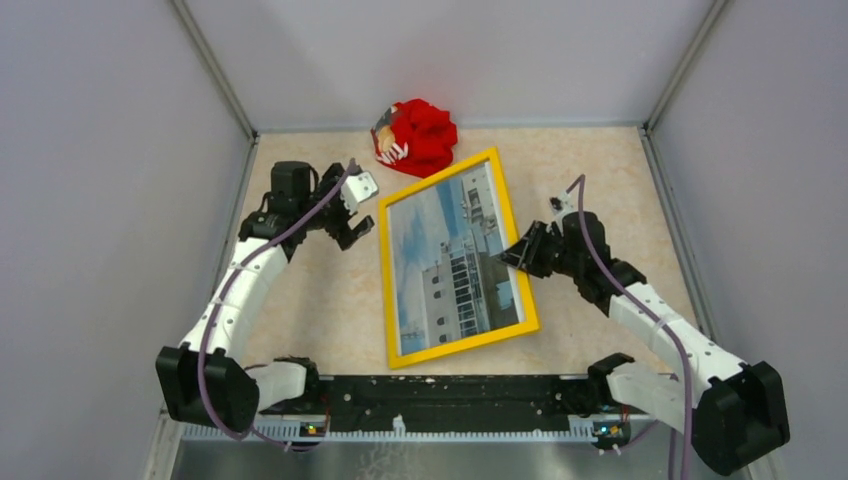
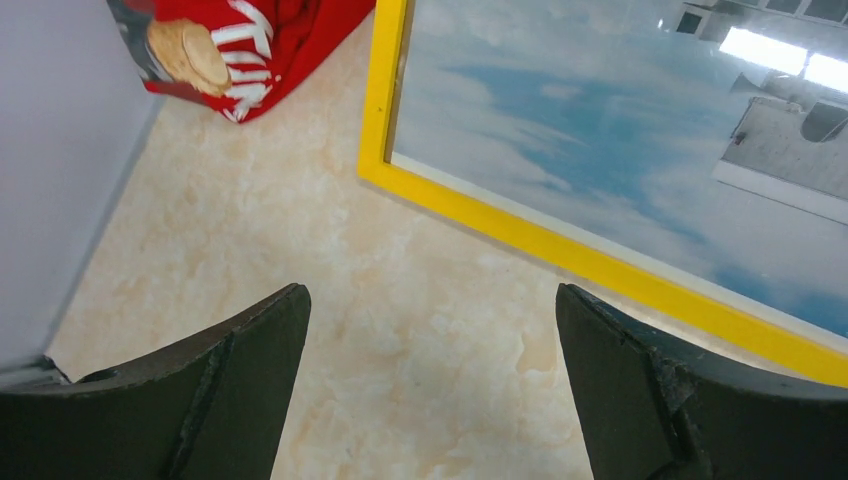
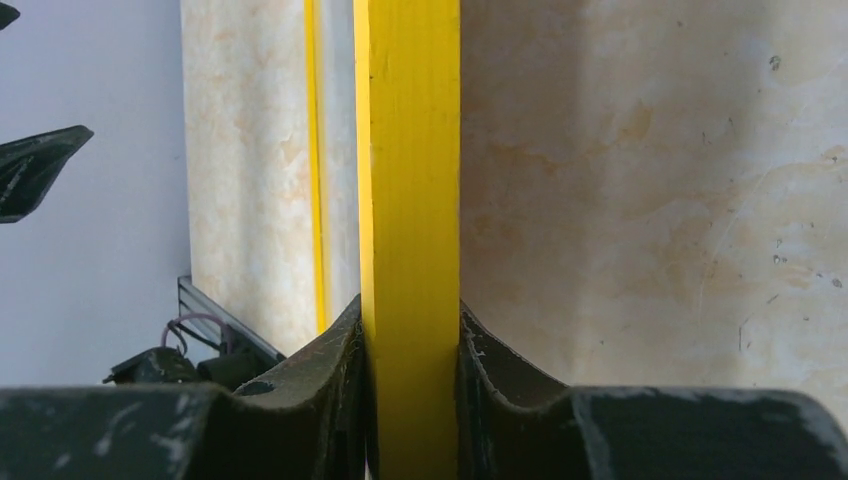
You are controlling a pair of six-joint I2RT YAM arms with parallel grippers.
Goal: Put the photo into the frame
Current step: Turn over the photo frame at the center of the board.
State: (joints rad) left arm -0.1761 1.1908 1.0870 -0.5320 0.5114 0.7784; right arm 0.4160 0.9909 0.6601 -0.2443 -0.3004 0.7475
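Observation:
The yellow frame (image 1: 388, 285) is held tilted over the middle of the table with the photo (image 1: 450, 260) of a pale building and blue sky inside it. My right gripper (image 1: 512, 256) is shut on the frame's right edge; in the right wrist view the yellow bar (image 3: 410, 200) stands clamped between both fingers. My left gripper (image 1: 352, 212) is open and empty, just left of the frame's upper left side. In the left wrist view the frame's edge (image 2: 520, 232) and the photo's sky (image 2: 600, 120) lie ahead to the right of the fingers (image 2: 240, 390).
A crumpled red cloth with a printed figure (image 1: 420, 135) lies at the back, just behind the frame's top edge; it also shows in the left wrist view (image 2: 250, 50). Grey walls close in the table (image 1: 320, 300) left, right and back. A black rail (image 1: 450, 395) runs along the near edge.

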